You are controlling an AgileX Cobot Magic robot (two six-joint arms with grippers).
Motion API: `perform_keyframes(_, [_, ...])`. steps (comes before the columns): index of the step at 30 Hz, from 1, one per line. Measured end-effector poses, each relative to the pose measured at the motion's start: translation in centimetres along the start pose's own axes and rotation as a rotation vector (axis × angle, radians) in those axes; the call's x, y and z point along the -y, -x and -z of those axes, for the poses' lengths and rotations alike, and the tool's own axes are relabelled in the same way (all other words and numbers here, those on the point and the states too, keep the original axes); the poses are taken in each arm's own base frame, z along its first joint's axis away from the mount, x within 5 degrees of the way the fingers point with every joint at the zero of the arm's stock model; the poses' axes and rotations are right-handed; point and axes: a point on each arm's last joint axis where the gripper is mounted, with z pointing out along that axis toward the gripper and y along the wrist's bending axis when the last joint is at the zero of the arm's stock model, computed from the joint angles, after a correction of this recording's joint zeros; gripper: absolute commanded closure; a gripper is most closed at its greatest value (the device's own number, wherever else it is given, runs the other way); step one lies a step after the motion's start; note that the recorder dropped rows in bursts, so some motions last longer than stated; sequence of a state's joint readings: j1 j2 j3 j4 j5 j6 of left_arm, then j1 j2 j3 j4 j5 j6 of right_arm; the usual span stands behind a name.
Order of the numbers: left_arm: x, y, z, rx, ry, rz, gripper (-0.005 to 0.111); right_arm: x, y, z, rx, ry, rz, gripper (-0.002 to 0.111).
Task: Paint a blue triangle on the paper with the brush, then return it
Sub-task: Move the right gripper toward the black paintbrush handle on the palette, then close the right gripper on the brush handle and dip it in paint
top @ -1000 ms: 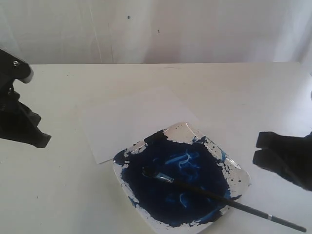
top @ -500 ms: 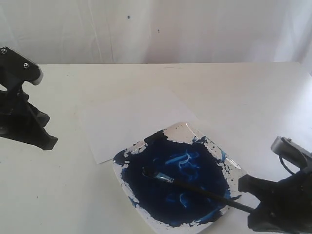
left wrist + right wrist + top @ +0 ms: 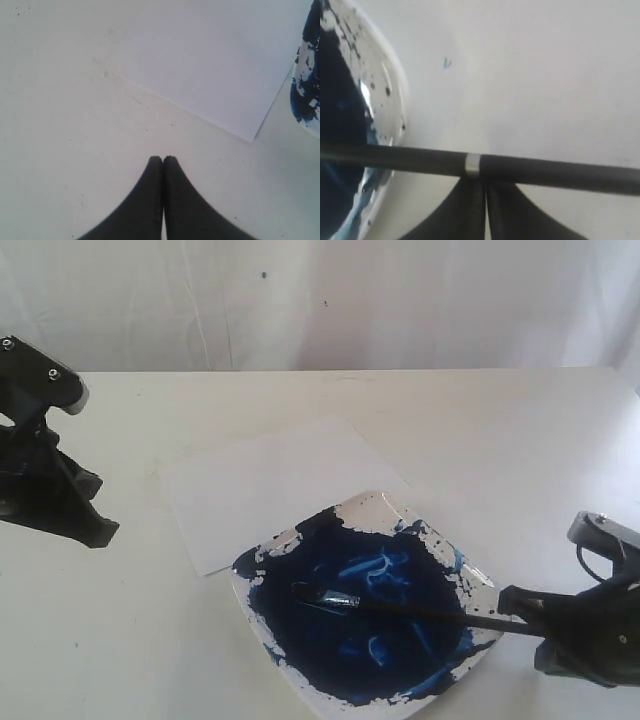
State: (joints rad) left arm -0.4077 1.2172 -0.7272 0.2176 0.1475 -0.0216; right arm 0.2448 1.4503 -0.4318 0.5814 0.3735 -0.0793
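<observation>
My right hand [image 3: 480,184] is pinched shut on the brush [image 3: 545,172]. My fingertips meet on the black handle beside a thin silver band, well back from the bristles. The brush looks light, stiff and thin. Its smooth round handle could roll or pivot in my pinch, so I judge a firm, square hold matters. Holding this far back gives reach, but the tip will probably wobble more in a stroke.

The bristle end lies in the dark blue paint pool on the plate [image 3: 385,502], and the handle crosses the plate's rim on my side. The loaded tip may drip, so I would lift it clear of that rim before moving it.

The paper [image 3: 270,490] lies flat just beyond the plate, towards my left, and is blank. Whether its edge touches or slips under the plate I cannot tell. It is thin and may slide under the bristles.

My left hand [image 3: 163,160] is closed on nothing, over the table [image 3: 480,440] near the paper's left edge, leaving room between.
</observation>
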Motion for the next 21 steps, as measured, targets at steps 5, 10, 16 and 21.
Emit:
perform_keyframes(5, [0.0, 0.0, 0.0, 0.003, 0.000, 0.000, 0.107, 0.2, 1.2, -0.2, 0.131, -0.017, -0.002, 0.108])
perform_keyframes(10, [0.0, 0.0, 0.0, 0.003, 0.000, 0.000, 0.107, 0.2, 2.4, -0.3, 0.222, -0.029, -0.003, 0.108])
perform_keyframes(16, [0.0, 0.0, 0.0, 0.004, 0.001, 0.000, 0.107, -0.3, 4.1, -0.6, 0.274, -0.029, -0.002, 0.108])
perform_keyframes(21, [0.0, 0.0, 0.0, 0.004, 0.001, 0.000, 0.107, -0.8, 5.4, -1.2, 0.287, -0.031, -0.002, 0.108])
